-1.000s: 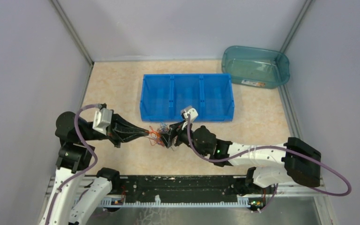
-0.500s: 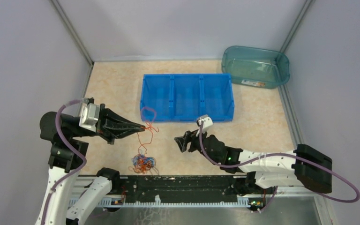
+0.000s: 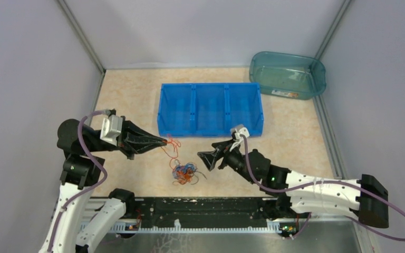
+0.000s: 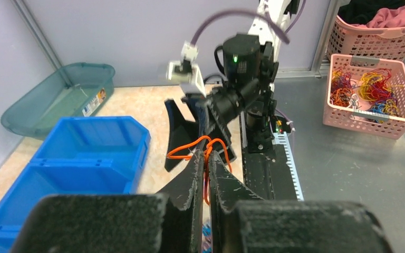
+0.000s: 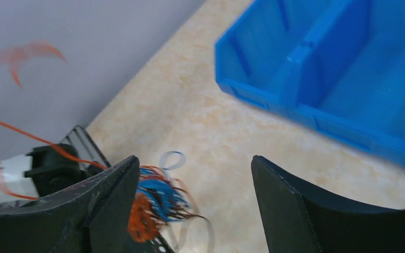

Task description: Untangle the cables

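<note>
Landmark: blue plastic three-compartment bin (image 3: 211,129), standing toward the back of the beige speckled table (image 3: 126,100); a teal translucent tub (image 3: 287,74) sits behind the bin's right end.

Cables: a small tangle of thin orange-red, blue and black cables (image 3: 184,173) hangs from the left gripper above the table, well in front of the bin's left half, nearer the arm bases than the bin. The right wrist view also shows the tangle (image 5: 153,203), low between that arm's fingers and beyond them.

Pulled strand: one orange-red cable (image 3: 172,146) rises from the tangle's side up to the left arm, in front of the bin's left corner. Its lower part is still caught in the tangle.

Left gripper: the left gripper (image 3: 164,141) is pinched tight on that orange-red cable (image 4: 190,151). The left wrist view shows the loop coming out from between nearly closed jaws (image 4: 204,164).

Right gripper: the right gripper (image 3: 204,160) hangs in front of the bin's middle, just right of the tangle, with its jaws spread wide and nothing between them (image 5: 194,161) but table and wire farther off.

Done: at most one strand is partly drawn out — no wire shows in the bin's compartments.

Left: by my reading nearly everything. The knot is compact and mixed in colour, so each strand has yet to be worked loose and separated.

Step in hand: probably the open gripper reaches for the tangle to hold it while the clamped strand is pulled clear.
</note>
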Robot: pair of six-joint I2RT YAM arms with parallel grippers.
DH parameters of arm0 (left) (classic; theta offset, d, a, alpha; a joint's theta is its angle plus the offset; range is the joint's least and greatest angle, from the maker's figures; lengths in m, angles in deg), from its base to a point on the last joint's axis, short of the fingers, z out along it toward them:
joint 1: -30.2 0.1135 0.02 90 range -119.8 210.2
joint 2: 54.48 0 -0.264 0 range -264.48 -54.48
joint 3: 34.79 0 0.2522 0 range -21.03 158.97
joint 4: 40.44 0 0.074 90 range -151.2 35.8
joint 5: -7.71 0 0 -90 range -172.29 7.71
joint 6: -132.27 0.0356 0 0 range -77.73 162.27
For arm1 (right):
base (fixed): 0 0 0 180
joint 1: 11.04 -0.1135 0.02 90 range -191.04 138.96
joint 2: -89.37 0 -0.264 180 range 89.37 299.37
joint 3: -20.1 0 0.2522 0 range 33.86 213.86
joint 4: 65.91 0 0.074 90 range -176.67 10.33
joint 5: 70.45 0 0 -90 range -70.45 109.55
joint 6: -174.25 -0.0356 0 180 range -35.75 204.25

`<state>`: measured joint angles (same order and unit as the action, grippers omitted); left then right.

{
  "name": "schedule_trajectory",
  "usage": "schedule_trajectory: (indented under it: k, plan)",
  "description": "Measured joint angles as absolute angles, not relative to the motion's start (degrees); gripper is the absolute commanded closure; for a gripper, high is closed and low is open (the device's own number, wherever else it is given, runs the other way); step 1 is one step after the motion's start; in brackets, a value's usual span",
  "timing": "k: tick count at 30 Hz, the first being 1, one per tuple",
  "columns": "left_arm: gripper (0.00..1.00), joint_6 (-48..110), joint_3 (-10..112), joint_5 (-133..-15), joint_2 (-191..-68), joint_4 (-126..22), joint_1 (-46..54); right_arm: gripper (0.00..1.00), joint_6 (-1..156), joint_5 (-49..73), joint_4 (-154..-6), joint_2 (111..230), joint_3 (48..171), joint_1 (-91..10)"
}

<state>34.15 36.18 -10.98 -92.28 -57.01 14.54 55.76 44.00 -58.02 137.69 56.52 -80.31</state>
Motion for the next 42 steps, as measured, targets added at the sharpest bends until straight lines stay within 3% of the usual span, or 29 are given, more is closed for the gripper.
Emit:
schedule_trajectory:
  k: [3, 11, 15, 22, 25, 33, 42]
  plan:
    - [0.90, 35.1, 35.5, -10.7, -92.5, -58.1, 14.5, 0.07, 59.8, 38.1, -58.2, 137.9, 61.9, -80.3]
    - [0.90, 36.1, 35.4, -9.4, -92.7, -59.1, 14.5, 0.07, 71.3, 26.0, -57.9, 143.2, 74.7, -80.3]
    - [0.90, 36.3, 35.3, -8.7, -92.7, -59.9, 14.5, 0.10, 75.0, 22.3, -58.8, 147.6, 78.4, -80.3]
    - [0.90, 37.2, 35.3, -7.9, -92.7, -60.8, 14.5, 0.29, 76.4, 17.3, -59.3, 151.7, 79.8, -80.3]
    - [0.90, 37.4, 35.2, -7.7, -92.7, -60.8, 14.5, 0.31, 76.3, 16.3, -59.5, 152.8, 80.1, -80.3]
    - [0.90, 38.7, 35.2, -7.6, -92.7, -62.1, 14.5, 0.19, 77.2, 15.4, -61.4, 152.8, 80.8, -80.3]
    - [0.90, 39.1, 35.2, -7.4, -92.7, -62.8, 14.5, 0.18, 81.6, 18.6, -65.7, 146.0, 79.1, -80.3]
